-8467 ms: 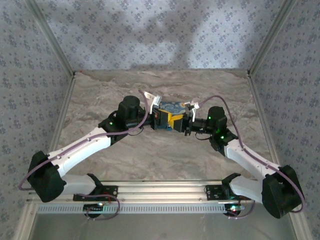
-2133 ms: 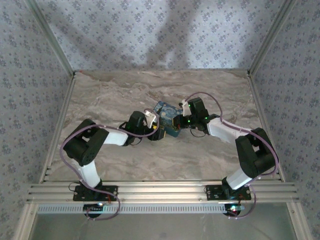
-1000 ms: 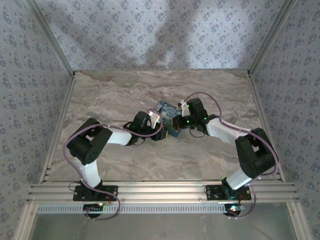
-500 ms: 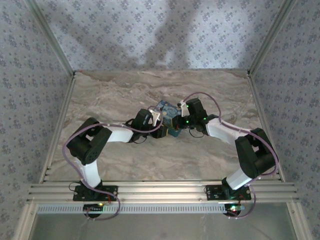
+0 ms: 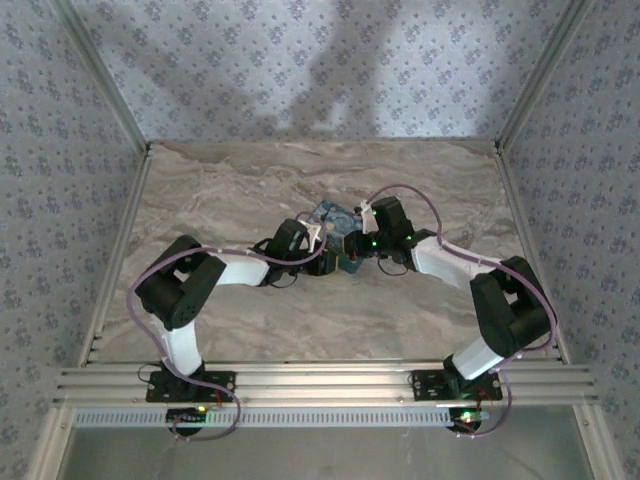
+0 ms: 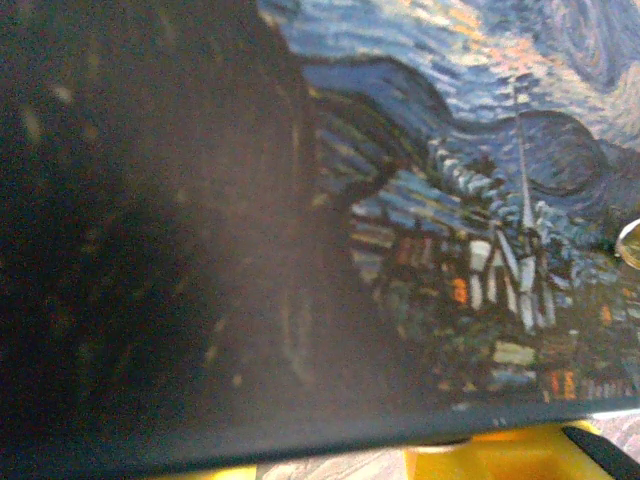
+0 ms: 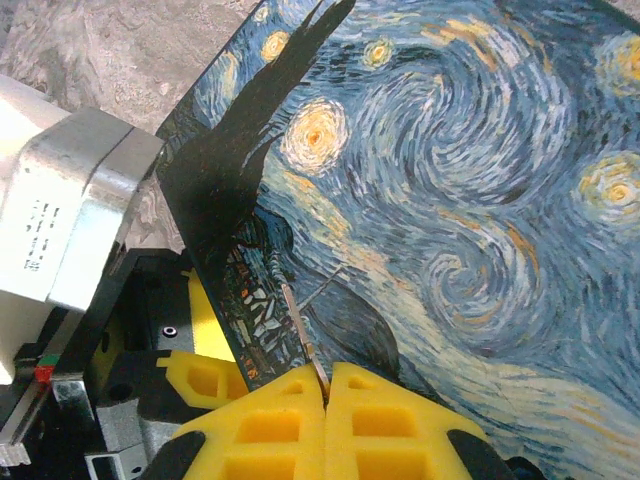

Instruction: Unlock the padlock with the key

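My right gripper (image 7: pixel 326 385) is shut on the key (image 7: pixel 300 325). The thin metal blade sticks out from the yellow pads over the printed face of the blue starry-night box (image 7: pixel 450 200). The box (image 5: pixel 332 215) lies mid-table with both grippers against it. My left gripper (image 5: pixel 324 262) is pressed to the box's near left edge. Its yellow fingertips (image 6: pixel 500 460) stand apart under the box's lower edge (image 6: pixel 300 425), and a strip of table shows between them. The padlock is hidden. A pale metal ring (image 6: pixel 630 245) peeks in at the right edge; I cannot tell what it is.
The marble-patterned table (image 5: pixel 230 190) is walled by patterned panels at the back and both sides. An aluminium rail (image 5: pixel 320 385) carries the arm bases at the near edge. The left gripper's grey-white body (image 7: pixel 70 210) stands close beside the box.
The left gripper has slid right and a little farther in against the box, and its fingers have drawn somewhat closer. The right arm and the key have come down.
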Robot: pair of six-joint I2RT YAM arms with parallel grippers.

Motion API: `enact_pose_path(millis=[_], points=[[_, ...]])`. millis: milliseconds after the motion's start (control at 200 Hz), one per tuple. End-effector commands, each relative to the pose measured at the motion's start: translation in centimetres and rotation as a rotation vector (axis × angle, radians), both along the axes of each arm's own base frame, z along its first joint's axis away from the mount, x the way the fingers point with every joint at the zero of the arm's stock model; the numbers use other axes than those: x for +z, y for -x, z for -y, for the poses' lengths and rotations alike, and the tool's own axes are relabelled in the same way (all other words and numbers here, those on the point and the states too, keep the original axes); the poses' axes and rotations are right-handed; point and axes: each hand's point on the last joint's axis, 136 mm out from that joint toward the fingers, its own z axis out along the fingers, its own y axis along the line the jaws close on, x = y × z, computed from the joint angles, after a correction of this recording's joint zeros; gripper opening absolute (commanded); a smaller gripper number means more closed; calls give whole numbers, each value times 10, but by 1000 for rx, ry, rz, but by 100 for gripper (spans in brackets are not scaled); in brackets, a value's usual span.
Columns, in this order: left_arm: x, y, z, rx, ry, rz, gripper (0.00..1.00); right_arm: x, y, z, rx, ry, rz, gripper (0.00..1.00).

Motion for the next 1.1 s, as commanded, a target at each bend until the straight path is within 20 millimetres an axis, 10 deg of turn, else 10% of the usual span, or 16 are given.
enact_pose_path(millis=[0,370,640,1094], points=[[11,-10,13,20,50,20,37,-28,18,11,-21,79,-104,0],[16,-11,9,48,68,33,29,-23,18,10,-19,70,-85,0],[37,-6,9,52,119,31,29,20,13,10,4,18,71,0],[67,7,19,31,224,-79,29,24,71,33,39,-7,247,0]])
